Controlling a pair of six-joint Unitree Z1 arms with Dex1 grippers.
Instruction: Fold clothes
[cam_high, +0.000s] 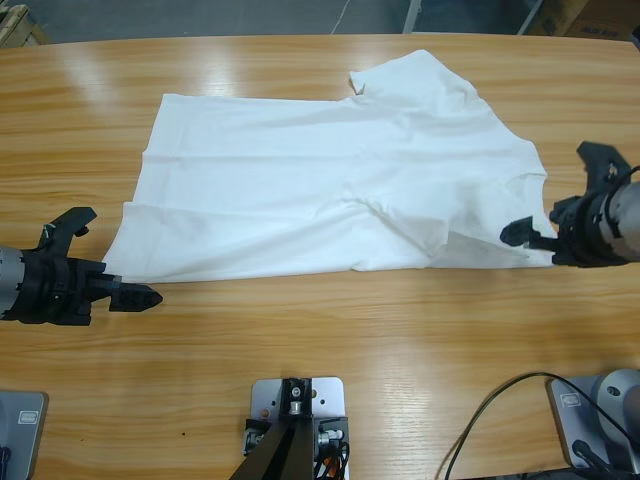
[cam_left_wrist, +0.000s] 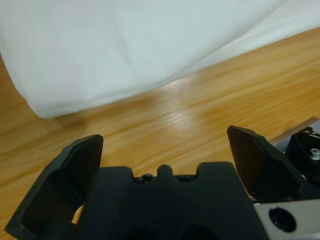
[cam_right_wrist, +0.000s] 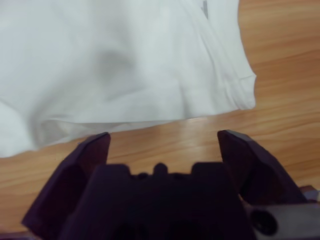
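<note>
Nearest the high camera, bare wood of the table (cam_high: 330, 330) runs along its near edge. Beyond it the shirt (cam_high: 330, 180) lies spread flat across the middle of the tabletop, one sleeve (cam_high: 410, 75) reaching toward the far edge and a few soft creases crossing the cloth.

At the table's left end the left gripper (cam_high: 110, 262) sits low over the wood just beside the shirt's near corner. Its jaws are spread wide with nothing between them; the left wrist view shows only bare table in the gap (cam_left_wrist: 165, 150) and the cloth's rounded corner (cam_left_wrist: 45, 107) just ahead.

At the right end the right gripper (cam_high: 560, 195) faces the shirt's edge, jaws likewise wide apart and holding nothing (cam_right_wrist: 162, 150). The right wrist view shows a hemmed sleeve edge (cam_right_wrist: 240, 90) lying flat just ahead of it.
</note>
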